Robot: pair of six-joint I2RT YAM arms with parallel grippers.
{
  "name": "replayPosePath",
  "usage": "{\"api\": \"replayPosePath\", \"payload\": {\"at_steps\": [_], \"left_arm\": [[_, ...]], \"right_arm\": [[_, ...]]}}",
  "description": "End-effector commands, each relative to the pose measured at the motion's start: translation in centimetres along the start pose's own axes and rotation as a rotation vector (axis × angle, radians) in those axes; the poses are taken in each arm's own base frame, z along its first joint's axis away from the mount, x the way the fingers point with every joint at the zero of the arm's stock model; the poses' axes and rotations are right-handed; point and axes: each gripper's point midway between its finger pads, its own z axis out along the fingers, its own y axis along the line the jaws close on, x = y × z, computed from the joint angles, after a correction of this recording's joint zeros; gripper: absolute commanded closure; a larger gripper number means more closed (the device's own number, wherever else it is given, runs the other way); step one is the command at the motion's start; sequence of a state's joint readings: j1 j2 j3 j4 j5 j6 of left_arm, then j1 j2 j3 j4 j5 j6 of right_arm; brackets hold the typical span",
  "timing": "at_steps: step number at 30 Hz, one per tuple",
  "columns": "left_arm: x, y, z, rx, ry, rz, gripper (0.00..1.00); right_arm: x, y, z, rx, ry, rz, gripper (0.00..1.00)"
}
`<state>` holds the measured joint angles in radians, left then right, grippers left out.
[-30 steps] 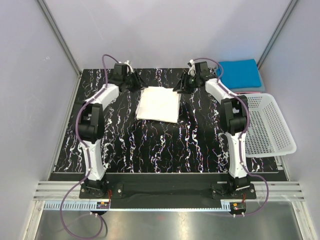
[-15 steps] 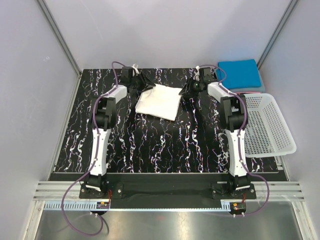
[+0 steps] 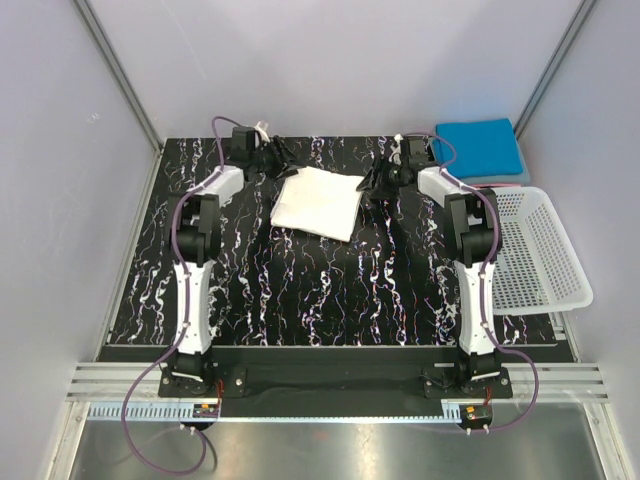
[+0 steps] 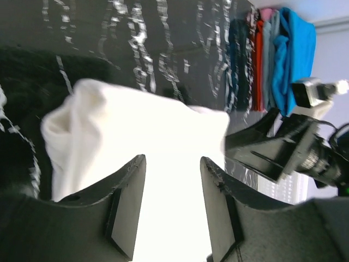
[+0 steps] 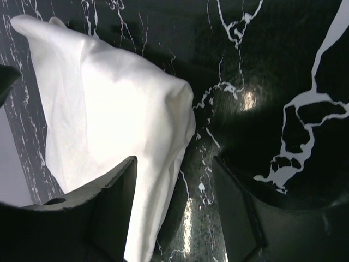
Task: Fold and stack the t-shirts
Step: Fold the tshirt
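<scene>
So right now the white t-shirt (image 3: 318, 202) is lying folded on the black marbled bench (image 3: 300, 300), up toward 12 o'clock from the middle. It's a rough rectangle, skewed a bit instead of square to the edges. The corners at the far end look puffy, not flat.

The left pincer (image 3: 284, 160) is parked at the shirt's 10 o'clock corner. From its own camera the two fingers (image 4: 128, 207) are spread, with white cloth showing through the gap. Nothing looks squeezed between them.

The right pincer (image 3: 370, 183) sits at the shirt's 2 o'clock corner. Its fingers (image 5: 112, 207) are spread wide too. The shirt's edge runs down into the gap, close to one finger, but they aren't clamped on it. I honestly can't tell whether that finger is brushing the cloth.

Off at the bench's 2 o'clock corner is the blue t-shirt (image 3: 482, 148), folded and sitting on top of a small pile. In the left wrist view a strip of the red t-shirt (image 4: 260, 60) peeks out underneath it. That pile is well apart from the white one.

Just toward 6 o'clock from the pile, a white lattice basket (image 3: 535, 255) sits along the bench's 3 o'clock edge.
</scene>
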<state>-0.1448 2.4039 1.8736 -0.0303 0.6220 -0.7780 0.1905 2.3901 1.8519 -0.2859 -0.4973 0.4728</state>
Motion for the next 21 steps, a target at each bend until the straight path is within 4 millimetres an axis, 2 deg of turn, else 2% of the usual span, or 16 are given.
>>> {"api": "replayPosePath", "payload": {"at_steps": [1, 2, 3, 4, 5, 6, 7, 9, 10, 12, 13, 15, 19, 21], "left_arm": [[-0.9, -3.6, -3.2, 0.000, -0.021, 0.115, 0.51], [-0.5, -3.5, -3.6, -0.019, -0.019, 0.117, 0.52], [0.9, -2.0, -3.7, -0.057, 0.006, 0.118, 0.52], [1.9, -1.3, -3.9, -0.093, 0.024, 0.116, 0.52], [1.5, -1.1, -4.9, -0.151, -0.016, 0.133, 0.52], [3.0, 0.7, -5.3, -0.209, 0.002, 0.134, 0.52], [3.3, 1.3, -5.8, -0.256, -0.017, 0.143, 0.52], [4.6, 2.0, -7.1, -0.306, -0.008, 0.145, 0.52], [5.2, 2.4, -7.5, -0.331, 0.003, 0.146, 0.52], [6.5, 2.9, -8.1, -0.347, 0.021, 0.162, 0.52], [7.0, 3.0, -8.0, -0.354, 0.027, 0.167, 0.52], [8.5, 4.0, -7.8, -0.361, 0.053, 0.147, 0.53], [10.8, 5.8, -6.6, -0.379, 0.114, 0.098, 0.61], [11.3, 6.2, -6.9, -0.413, 0.119, 0.086, 0.62]], "right_arm": [[0.4, 3.1, -1.8, -0.059, -0.008, -0.016, 0.35], [0.9, 3.3, -1.8, -0.067, 0.002, -0.010, 0.35], [1.2, 4.2, -2.0, -0.087, -0.001, -0.025, 0.35], [2.2, 3.8, -1.9, -0.083, 0.018, -0.017, 0.35], [2.7, 4.0, -1.9, -0.090, 0.029, -0.018, 0.36], [3.1, 4.3, -2.0, -0.100, 0.035, -0.023, 0.37], [4.2, 4.1, -1.9, -0.105, 0.061, -0.015, 0.39], [4.9, 4.5, -2.1, -0.129, 0.070, -0.021, 0.43], [6.1, 4.2, -1.9, -0.125, 0.093, -0.013, 0.47], [6.6, 4.1, -2.2, -0.124, 0.094, -0.019, 0.51], [7.5, 3.5, -2.2, -0.115, 0.108, -0.013, 0.56], [7.8, 3.5, -2.4, -0.127, 0.104, -0.021, 0.64], [8.8, 3.0, -2.2, -0.134, 0.125, -0.031, 0.98], [9.2, 2.8, -2.5, -0.131, 0.137, -0.049, 1.00]]}}
